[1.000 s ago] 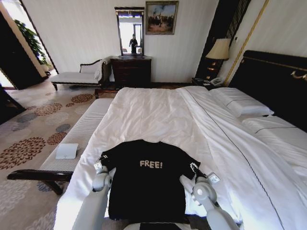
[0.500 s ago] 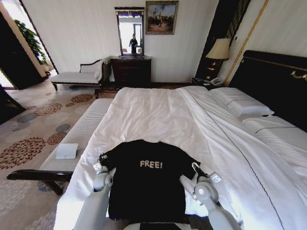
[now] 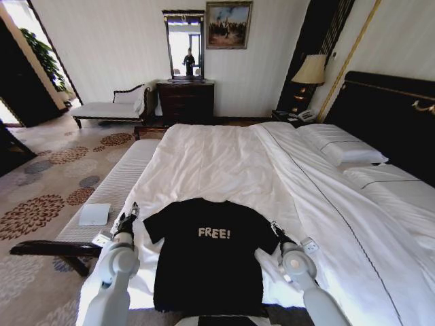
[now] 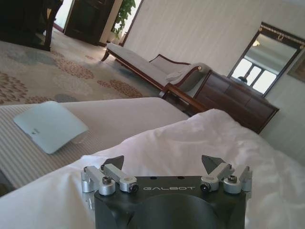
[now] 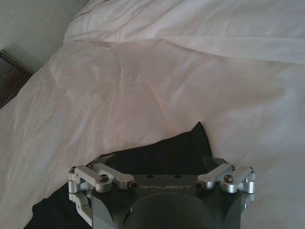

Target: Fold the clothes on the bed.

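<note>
Left gripper (image 3: 129, 216) has swung off the T-shirt (image 3: 207, 255) toward the bed (image 3: 204, 163) edge, jaws spread, empty. Right gripper (image 3: 276, 229) at the other sleeve, open too. No fold started.

The bed (image 3: 224, 163) carries a black T-shirt (image 3: 206, 255) flat at six o'clock, with pillows (image 3: 343, 146) at two o'clock.

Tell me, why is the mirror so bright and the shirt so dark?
Head view: daylight glares in the mirror, while the black T-shirt swallows its folds. Left wrist view: the mirror glares too. Right wrist view: soft shadows crease the bed sheet.
</note>
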